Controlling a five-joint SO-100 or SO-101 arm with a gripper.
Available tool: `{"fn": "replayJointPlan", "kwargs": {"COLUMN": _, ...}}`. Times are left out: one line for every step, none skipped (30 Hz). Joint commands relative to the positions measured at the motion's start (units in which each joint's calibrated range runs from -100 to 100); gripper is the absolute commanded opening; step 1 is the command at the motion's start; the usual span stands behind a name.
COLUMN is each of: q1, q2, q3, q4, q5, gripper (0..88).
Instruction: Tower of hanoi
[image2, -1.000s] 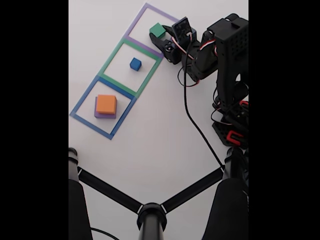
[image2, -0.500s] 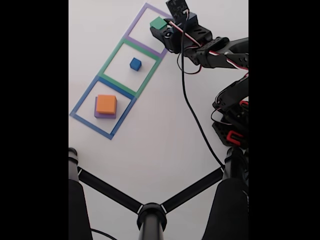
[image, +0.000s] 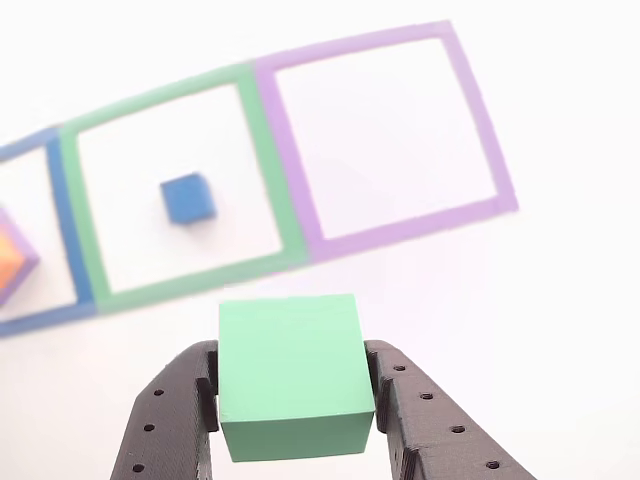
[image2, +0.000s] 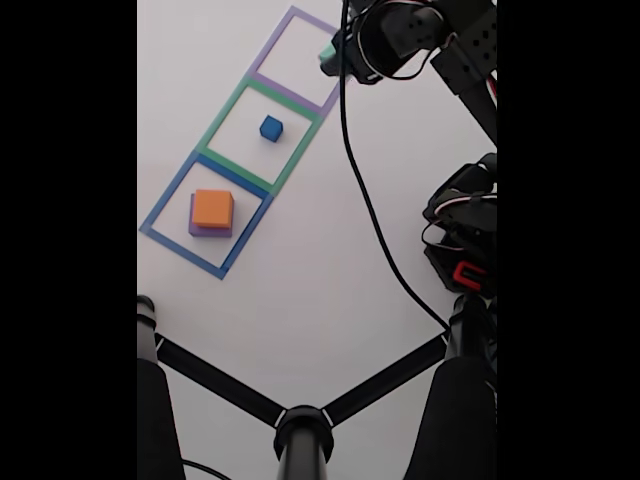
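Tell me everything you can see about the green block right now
The green block is a matte, foam-like cube with plain pale green faces and crisp edges, no markings. The gripper clamps it between two black perforated fingers, one on each side face. It sits roughly level, apparently lifted off the white table, near the purple tape outline. In the fixed view only a sliver shows beside the arm.

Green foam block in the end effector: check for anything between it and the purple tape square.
Nothing visible. The green foam block sits clamped in the end effector, and the purple tape square is bare inside.
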Motion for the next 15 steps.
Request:
{"fn": "replayJointPlan", "kwargs": {"q1": -6.6, "q2": -3.1, "q3": -12.4, "q4": 11.0, "q5": 0.0, "gripper": 0.1}}
{"fn": "replayJointPlan", "kwargs": {"q1": -8.0, "q2": -3.7, "q3": -12.6, "q4": 11.4, "q5": 0.0, "gripper": 0.1}}
{"fn": "replayJointPlan", "kwargs": {"q1": -9.7, "q2": -4.3, "q3": -12.6, "q4": 11.4, "q5": 0.0, "gripper": 0.1}}
{"fn": "replayJointPlan", "kwargs": {"q1": -11.1, "q2": -4.6, "q3": -12.6, "q4": 11.5, "q5": 0.0, "gripper": 0.1}}
{"fn": "replayJointPlan", "kwargs": {"q1": -12.8, "q2": -5.0, "q3": -12.5, "q4": 11.5, "q5": 0.0, "gripper": 0.1}}
{"fn": "replayJointPlan", "kwargs": {"q1": -14.0, "q2": -5.2, "q3": -12.4, "q4": 11.6, "q5": 0.0, "gripper": 0.1}}
{"fn": "replayJointPlan", "kwargs": {"q1": -15.5, "q2": -5.5, "q3": -12.2, "q4": 11.6, "q5": 0.0, "gripper": 0.1}}
{"fn": "replayJointPlan", "kwargs": {"q1": -16.7, "q2": -5.7, "q3": -11.9, "q4": 11.6, "q5": 0.0, "gripper": 0.1}}
{"fn": "replayJointPlan", "kwargs": {"q1": -18.0, "q2": -5.9, "q3": -11.6, "q4": 11.6, "q5": 0.0, "gripper": 0.1}}
{"fn": "replayJointPlan", "kwargs": {"q1": -19.1, "q2": -6.0, "q3": -11.3, "q4": 11.4, "q5": 0.0, "gripper": 0.1}}
{"fn": "replayJointPlan", "kwargs": {"q1": -20.3, "q2": -6.0, "q3": -10.9, "q4": 11.1, "q5": 0.0, "gripper": 0.1}}
{"fn": "replayJointPlan", "kwargs": {"q1": -21.3, "q2": -6.0, "q3": -10.6, "q4": 11.0, "q5": 0.0, "gripper": 0.1}}
{"fn": "replayJointPlan", "kwargs": {"q1": -22.3, "q2": -6.0, "q3": -10.1, "q4": 10.7, "q5": 0.0, "gripper": 0.1}}
{"fn": "replayJointPlan", "kwargs": {"q1": -23.3, "q2": -6.0, "q3": -9.5, "q4": 10.3, "q5": 0.0, "gripper": 0.1}}
{"fn": "replayJointPlan", "kwargs": {"q1": -24.2, "q2": -6.1, "q3": -8.7, "q4": 9.7, "q5": 0.0, "gripper": 0.1}}
